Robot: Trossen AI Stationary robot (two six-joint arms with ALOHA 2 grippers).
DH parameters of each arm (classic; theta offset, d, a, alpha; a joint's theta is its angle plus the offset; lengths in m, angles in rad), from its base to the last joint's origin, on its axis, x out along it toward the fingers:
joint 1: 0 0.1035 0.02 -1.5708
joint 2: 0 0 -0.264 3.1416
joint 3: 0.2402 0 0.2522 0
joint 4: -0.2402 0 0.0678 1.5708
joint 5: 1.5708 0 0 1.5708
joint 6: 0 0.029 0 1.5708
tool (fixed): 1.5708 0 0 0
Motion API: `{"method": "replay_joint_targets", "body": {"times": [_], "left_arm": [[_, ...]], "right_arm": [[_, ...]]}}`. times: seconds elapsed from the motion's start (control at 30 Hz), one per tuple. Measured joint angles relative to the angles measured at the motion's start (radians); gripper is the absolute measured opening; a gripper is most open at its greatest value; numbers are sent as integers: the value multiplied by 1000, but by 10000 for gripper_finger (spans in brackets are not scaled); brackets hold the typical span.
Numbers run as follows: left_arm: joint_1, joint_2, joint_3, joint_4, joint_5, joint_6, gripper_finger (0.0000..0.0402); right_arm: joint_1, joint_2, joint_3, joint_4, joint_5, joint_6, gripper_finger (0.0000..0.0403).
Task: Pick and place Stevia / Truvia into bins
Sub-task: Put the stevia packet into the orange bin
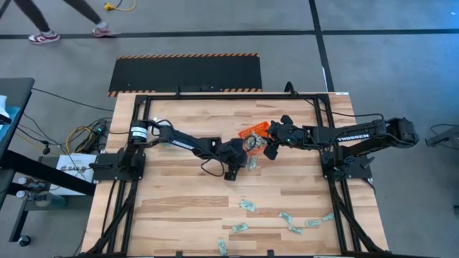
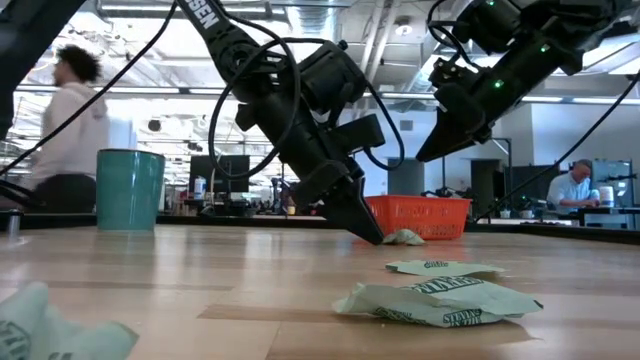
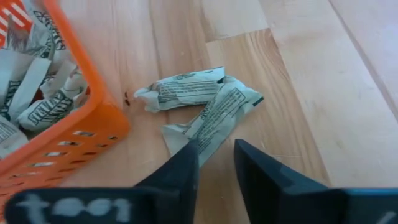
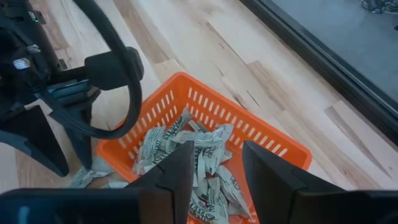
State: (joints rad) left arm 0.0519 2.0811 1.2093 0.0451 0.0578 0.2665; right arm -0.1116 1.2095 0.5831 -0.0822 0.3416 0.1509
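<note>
Two crumpled pale green and white Stevia packets (image 3: 186, 90) (image 3: 221, 115) lie flat on the wood just beside the orange tray (image 3: 68, 155), which holds several packets (image 4: 186, 146). My left gripper (image 3: 216, 165) is slanted down with its tips at the table (image 2: 372, 235), at the near end of the closer packet. A narrow gap shows between its fingers. My right gripper (image 4: 217, 171) hangs open above the tray (image 1: 252, 131) with nothing between its fingers. My left gripper comes slanting down at the near end (image 3: 196, 140) of the closer packet, which lies flat on the table. One fingertip (image 3: 186, 158) covers that end's corner. I cannot tell whether the fingers touch the paper.
Several loose packets (image 1: 247, 206) (image 1: 290, 218) lie scattered toward the table's near right; two (image 2: 440, 300) lie close to the low camera. A teal cup (image 2: 130, 190) stands at the left in the low view. People are in the room behind.
</note>
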Motion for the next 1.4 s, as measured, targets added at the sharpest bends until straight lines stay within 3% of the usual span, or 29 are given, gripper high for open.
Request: {"method": "replay_joint_targets", "body": {"times": [0.23,0.97,1.3,1.4], "left_arm": [[-30,-1,0,-31,-32,0,7],[-120,-104,-4,-229,-146,-51,0],[-113,-105,-2,-210,-146,-5,0],[-110,-105,-2,-208,-90,61,5]], "right_arm": [[0,0,0,0,0,7,121],[1,0,0,8,0,16,120],[1,0,0,8,0,16,120],[1,0,0,9,0,16,120]]}}
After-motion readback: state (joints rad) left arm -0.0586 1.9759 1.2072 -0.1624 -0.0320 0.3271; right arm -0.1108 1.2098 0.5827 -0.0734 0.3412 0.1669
